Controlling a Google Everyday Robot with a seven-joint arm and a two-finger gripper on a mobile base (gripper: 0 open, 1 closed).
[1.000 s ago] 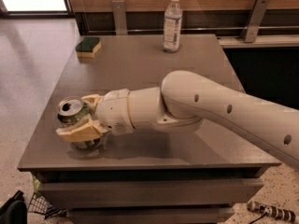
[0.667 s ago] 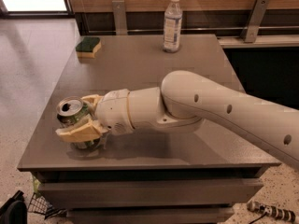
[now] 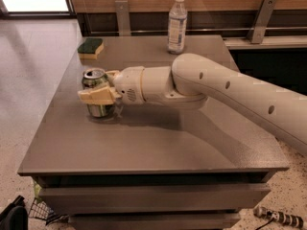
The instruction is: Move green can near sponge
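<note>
gripper clamped on green can | can upright, left-centre of table | sponge well apart, far-left corner

The gripper clasping the green can hides its side; the arm is cut off rightward.

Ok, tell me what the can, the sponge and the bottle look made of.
The green can: metal, probably aluminium, going by its shiny silver top. The sponge: yellow foam under a dark green matte scouring layer. The bottle: clear plastic, see-through, white cap. The gripper is closed on the can's sides, over the table's left half as seen.
</note>
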